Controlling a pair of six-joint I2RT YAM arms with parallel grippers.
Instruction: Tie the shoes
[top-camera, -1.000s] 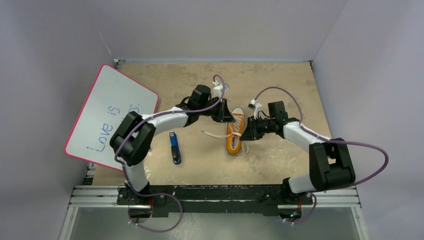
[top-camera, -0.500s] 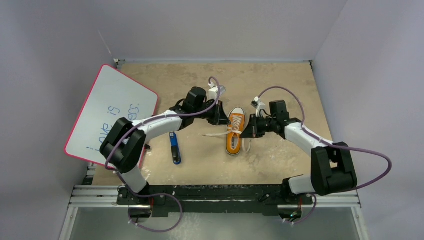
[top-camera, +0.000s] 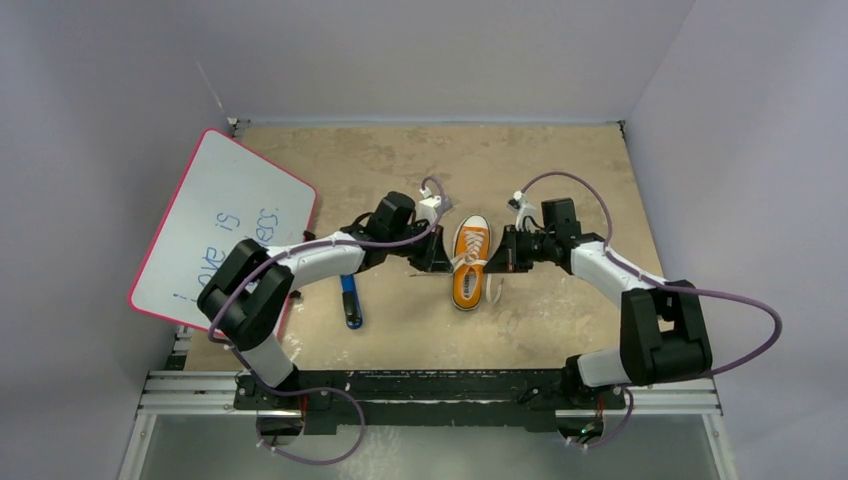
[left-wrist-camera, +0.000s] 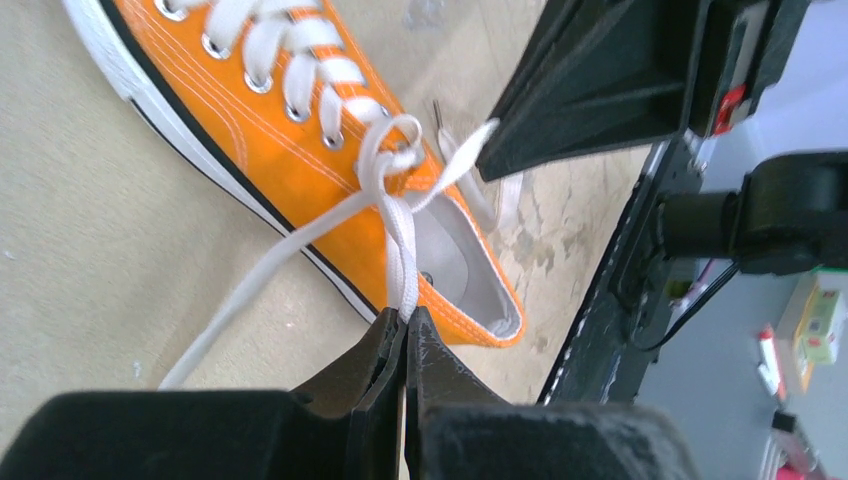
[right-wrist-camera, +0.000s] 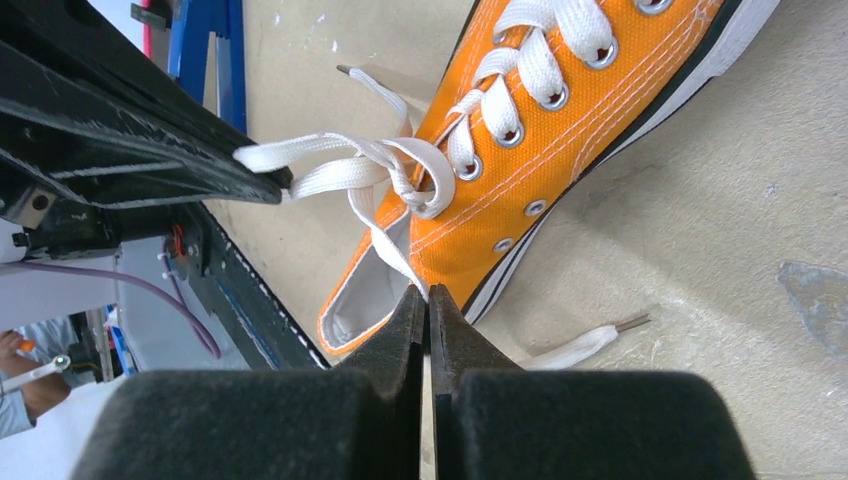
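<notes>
The orange sneaker lies mid-table, white toe cap toward the far side. It also shows in the left wrist view and the right wrist view. My left gripper sits just left of the shoe, shut on a white lace loop. My right gripper sits just right of the shoe, shut on the other lace loop. The laces cross in a knot over the tongue. Loose lace ends trail on the table on both sides.
A blue-and-black marker-like stick lies left of the shoe. A pink-framed whiteboard with writing leans at the far left. Grey walls enclose the table; the black rail runs along the near edge.
The left gripper has moved toward the near side; the right gripper has barely moved. The shoe has not moved.
</notes>
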